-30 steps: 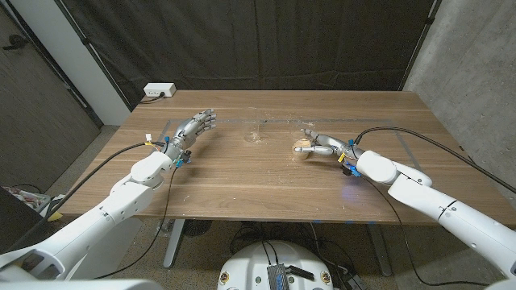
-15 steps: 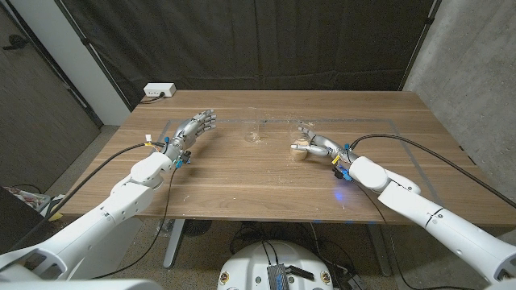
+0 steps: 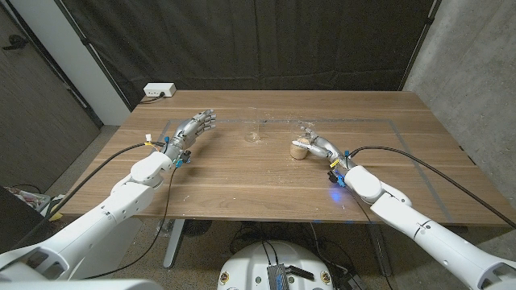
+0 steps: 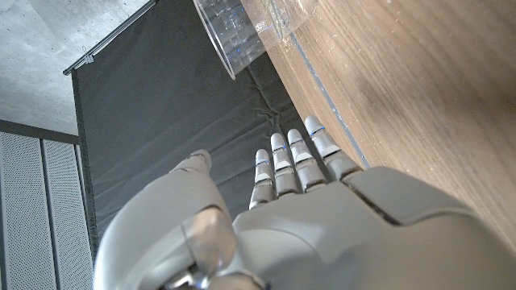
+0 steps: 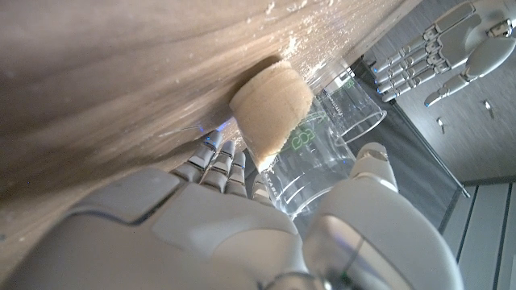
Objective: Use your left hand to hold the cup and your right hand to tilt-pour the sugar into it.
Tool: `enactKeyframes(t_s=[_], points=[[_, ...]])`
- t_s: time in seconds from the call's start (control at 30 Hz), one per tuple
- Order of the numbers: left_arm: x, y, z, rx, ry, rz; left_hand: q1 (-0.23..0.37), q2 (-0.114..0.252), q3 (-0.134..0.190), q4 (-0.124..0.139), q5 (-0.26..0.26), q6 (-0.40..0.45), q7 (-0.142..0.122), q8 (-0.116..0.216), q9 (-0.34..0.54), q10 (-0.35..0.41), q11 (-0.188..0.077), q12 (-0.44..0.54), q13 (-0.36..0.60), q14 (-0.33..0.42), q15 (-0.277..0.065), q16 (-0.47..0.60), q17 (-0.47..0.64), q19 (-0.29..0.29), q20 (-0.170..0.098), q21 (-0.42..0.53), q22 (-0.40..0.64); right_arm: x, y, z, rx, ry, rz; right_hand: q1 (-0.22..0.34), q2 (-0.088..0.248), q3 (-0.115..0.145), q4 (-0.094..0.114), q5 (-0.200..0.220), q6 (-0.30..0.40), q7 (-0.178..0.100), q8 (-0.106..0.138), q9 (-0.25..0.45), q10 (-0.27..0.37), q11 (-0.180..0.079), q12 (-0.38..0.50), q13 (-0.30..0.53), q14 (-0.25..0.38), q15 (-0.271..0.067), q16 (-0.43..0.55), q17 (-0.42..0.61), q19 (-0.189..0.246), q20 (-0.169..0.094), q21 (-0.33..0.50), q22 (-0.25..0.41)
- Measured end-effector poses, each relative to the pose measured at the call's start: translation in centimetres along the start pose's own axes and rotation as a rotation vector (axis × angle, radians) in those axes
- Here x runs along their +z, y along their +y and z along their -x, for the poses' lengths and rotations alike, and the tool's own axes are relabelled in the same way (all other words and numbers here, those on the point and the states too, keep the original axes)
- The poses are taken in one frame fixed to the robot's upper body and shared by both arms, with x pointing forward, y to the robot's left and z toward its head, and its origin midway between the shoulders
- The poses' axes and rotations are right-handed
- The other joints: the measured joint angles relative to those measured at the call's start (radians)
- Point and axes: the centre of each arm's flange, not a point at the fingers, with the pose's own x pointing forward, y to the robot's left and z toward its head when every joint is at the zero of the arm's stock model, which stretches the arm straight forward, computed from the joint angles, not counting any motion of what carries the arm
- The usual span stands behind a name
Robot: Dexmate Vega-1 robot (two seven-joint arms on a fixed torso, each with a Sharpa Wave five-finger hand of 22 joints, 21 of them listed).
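The head camera looks down over the wooden table (image 3: 266,173); both wrist cameras sit close behind their hands, sharing the clear cup (image 3: 255,130).

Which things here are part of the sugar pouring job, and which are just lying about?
Job: clear plastic cup; small tan cylindrical sugar container; left hand; right hand.
Lying about: white power strip; black curtain behind.

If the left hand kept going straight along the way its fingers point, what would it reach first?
Probably nothing on the table: the left hand points toward the far edge, and the clear cup stands off to its side. The dark curtain lies beyond, though depth is unclear.
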Motion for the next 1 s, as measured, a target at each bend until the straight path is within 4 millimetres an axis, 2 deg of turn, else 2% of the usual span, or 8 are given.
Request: enactKeyframes(t_s=[0.3, 0.37, 0.43, 0.47, 0.57, 0.7, 0.77, 1.0], points=[[0.0, 0.1, -0.3, 0.005, -0.001, 0.003, 0.0, 0.0, 0.0, 0.0, 0.0, 0.0, 0.0, 0.0, 0.0, 0.0, 0.0, 0.0, 0.0, 0.0, 0.0, 0.0, 0.0, 0.004, -0.004, -0.004, 0.0, 0.2, 0.3, 0.2, -0.099, -0.074, -0.055, 0.054, 0.051, 0.024, -0.019, -0.026, 0.043, -0.028, 0.037, 0.028, 0.034, -0.034, 0.073, 0.07, 0.074, -0.002, 0.07, 0.077, 0.041, -0.041, 0.027, 0.009], [0.0, 0.1, -0.3, 0.004, -0.001, 0.002, 0.0, 0.0, 0.0, 0.0, 0.0, 0.0, 0.0, 0.0, 0.0, 0.0, 0.0, 0.0, 0.0, 0.0, 0.0, 0.0, 0.0, 0.004, -0.003, -0.004, 0.0, -1.3, 1.6, 0.2, -0.126, -0.057, -0.085, 0.076, 0.054, 0.029, -0.023, -0.027, 0.056, -0.034, 0.048, 0.037, 0.042, -0.042, 0.095, 0.091, 0.092, -0.002, 0.092, 0.101, 0.054, -0.054, 0.034, 0.022], [0.0, 0.1, -0.4, 0.005, 0.0, 0.002, 0.0, 0.0, 0.0, 0.0, 0.0, 0.0, 0.0, 0.0, 0.0, 0.0, 0.0, 0.0, 0.0, 0.003, -0.003, 0.0, 0.0, 0.007, 0.0, -0.004, 0.0, -0.2, 1.8, -0.2, -0.148, -0.095, -0.099, 0.097, 0.058, 0.032, -0.026, -0.031, 0.066, -0.041, 0.058, 0.046, 0.053, -0.053, 0.117, 0.112, 0.111, -0.003, 0.114, 0.125, 0.068, -0.068, 0.044, 0.029], [0.0, 0.2, -0.4, 0.005, 0.0, 0.002, 0.0, 0.0, 0.0, 0.0, 0.0, 0.0, 0.0, 0.0, 0.0, 0.0, 0.0, 0.0, 0.0, 0.004, -0.004, 0.0, 0.0, 0.007, 0.0, -0.004, 0.0, -1.4, 2.1, 0.2, -0.159, -0.079, -0.098, 0.108, 0.06, 0.033, -0.027, -0.032, 0.073, -0.042, 0.064, 0.05, 0.058, -0.058, 0.128, 0.123, 0.121, -0.004, 0.127, 0.138, 0.08, -0.073, 0.046, 0.035], [-0.1, 0.2, -0.6, 0.005, 0.001, 0.001, -0.008, 0.008, 0.0, 0.0, 0.0, 0.0, 0.0, 0.0, 0.0, 0.0, 0.0, 0.0, 0.0, 0.004, -0.004, 0.006, 0.0, 0.011, -0.004, -0.004, 0.0, -1.5, 2.4, 0.0, -0.19, -0.098, -0.11, 0.134, 0.063, 0.033, -0.027, -0.032, 0.084, -0.048, 0.079, 0.063, 0.072, -0.072, 0.162, 0.157, 0.147, -0.003, 0.164, 0.178, 0.129, -0.066, 0.07, 0.048], [-0.1, 0.2, -0.7, 0.008, 0.001, 0.003, -0.009, 0.009, 0.003, -0.003, 0.0, 0.0, 0.0, 0.0, 0.0, 0.0, 0.0, 0.0, 0.005, 0.004, -0.004, 0.006, 0.0, 0.013, -0.005, -0.004, 0.0, -0.5, 2.0, 0.3, -0.226, -0.158, -0.11, 0.159, 0.067, 0.033, -0.027, -0.036, 0.101, -0.054, 0.094, 0.077, 0.084, -0.084, 0.197, 0.197, 0.168, -0.002, 0.205, 0.225, 0.142, -0.082, 0.076, 0.05], [-0.1, 0.2, -0.8, 0.004, 0.003, 0.001, -0.009, 0.009, 0.003, -0.003, 0.0, 0.0, 0.0, 0.0, 0.0, 0.0, 0.0, 0.0, 0.005, 0.004, -0.004, 0.006, 0.001, 0.013, -0.005, -0.004, 0.0, -1.4, 2.9, -0.1, -0.249, -0.136, -0.137, 0.181, 0.064, 0.033, -0.027, -0.036, 0.111, -0.057, 0.106, 0.089, 0.089, -0.094, 0.224, 0.228, 0.174, -0.006, 0.234, 0.262, 0.148, -0.088, 0.086, 0.059], [-0.2, 0.2, -1.0, 0.007, 0.003, 0.002, -0.009, 0.009, 0.003, -0.003, 0.0, 0.0, 0.0, 0.0, 0.0, 0.0, 0.0, 0.0, 0.005, 0.011, -0.004, 0.007, 0.002, 0.015, -0.008, -0.004, 0.005, -1.0, 2.9, -0.1, -0.285, -0.169, -0.144, 0.213, 0.063, 0.024, -0.03, -0.036, 0.122, -0.06, 0.129, 0.119, 0.086, -0.107, 0.29, 0.315, 0.175, -0.007, 0.308, 0.372, 0.151, -0.091, 0.105, 0.076]])
